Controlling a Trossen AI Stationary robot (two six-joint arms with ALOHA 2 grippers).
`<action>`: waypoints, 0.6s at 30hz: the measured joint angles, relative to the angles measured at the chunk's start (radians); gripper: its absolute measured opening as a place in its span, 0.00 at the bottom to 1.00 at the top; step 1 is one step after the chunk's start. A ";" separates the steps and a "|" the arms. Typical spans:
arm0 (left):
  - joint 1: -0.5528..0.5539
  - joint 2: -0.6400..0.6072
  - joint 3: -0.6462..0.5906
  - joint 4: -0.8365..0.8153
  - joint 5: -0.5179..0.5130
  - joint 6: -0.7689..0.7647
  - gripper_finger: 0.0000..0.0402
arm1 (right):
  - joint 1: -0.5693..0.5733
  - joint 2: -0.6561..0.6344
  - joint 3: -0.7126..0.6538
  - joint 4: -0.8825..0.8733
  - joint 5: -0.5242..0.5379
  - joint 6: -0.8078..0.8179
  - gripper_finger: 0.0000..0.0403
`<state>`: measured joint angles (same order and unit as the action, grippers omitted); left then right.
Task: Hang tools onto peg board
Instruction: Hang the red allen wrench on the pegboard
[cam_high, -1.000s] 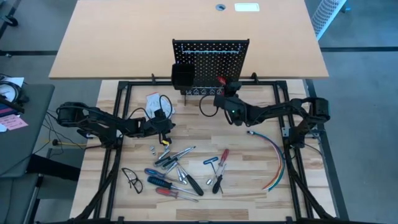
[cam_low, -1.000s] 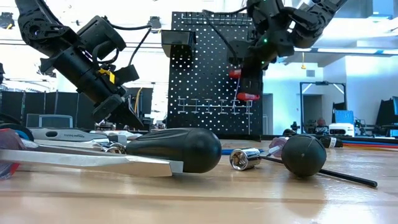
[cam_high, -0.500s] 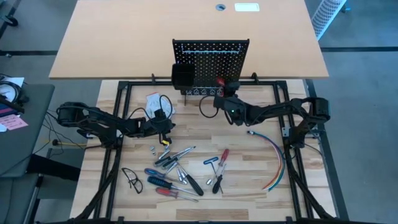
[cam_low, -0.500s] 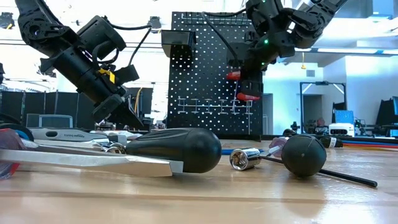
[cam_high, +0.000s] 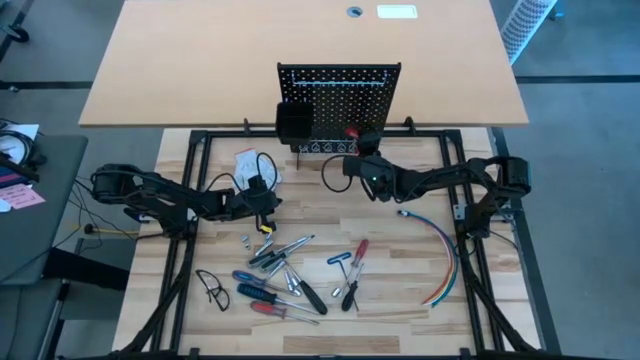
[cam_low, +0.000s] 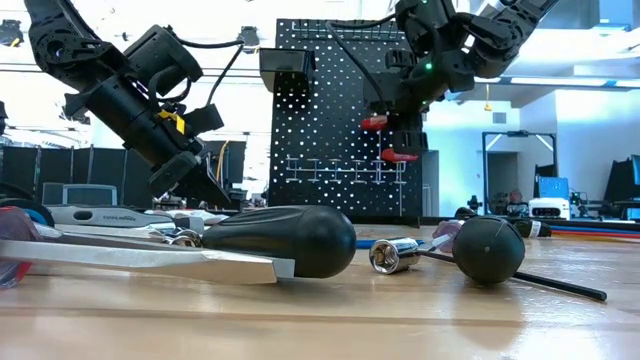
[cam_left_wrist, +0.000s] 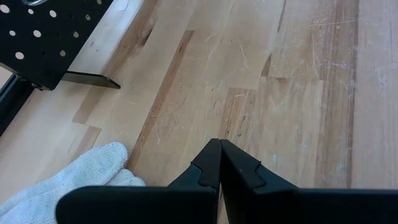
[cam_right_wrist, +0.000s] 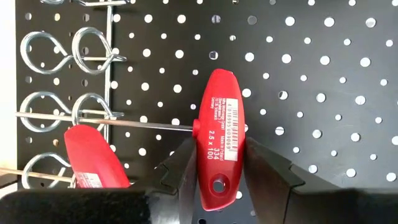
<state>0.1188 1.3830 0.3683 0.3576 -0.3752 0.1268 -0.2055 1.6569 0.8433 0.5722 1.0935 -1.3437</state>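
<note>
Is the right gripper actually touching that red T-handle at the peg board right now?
Touching. The right wrist view shows the right gripper with a finger pressed against each side of the red T-handle, no gap, in front of the peg board.

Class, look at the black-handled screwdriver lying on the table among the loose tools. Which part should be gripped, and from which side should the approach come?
Grip the black-handled screwdriver across its thick handle, coming from straight above. It lies flat on the table, and the handle probably offers the widest, freest surface, while its thin shaft runs in among the other tools.
</note>
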 joint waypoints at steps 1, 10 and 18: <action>0.000 0.000 0.000 0.000 0.000 0.000 0.00 | 0.000 0.000 0.000 0.007 0.000 0.000 0.32; 0.000 0.000 0.000 0.000 0.000 0.000 0.00 | 0.000 0.000 0.000 0.064 0.007 -0.011 0.27; 0.000 0.000 0.000 0.000 0.000 0.000 0.00 | 0.000 0.000 0.000 0.064 0.007 -0.043 0.26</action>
<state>0.1189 1.3830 0.3683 0.3576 -0.3752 0.1268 -0.2058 1.6569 0.8433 0.6365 1.1004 -1.3872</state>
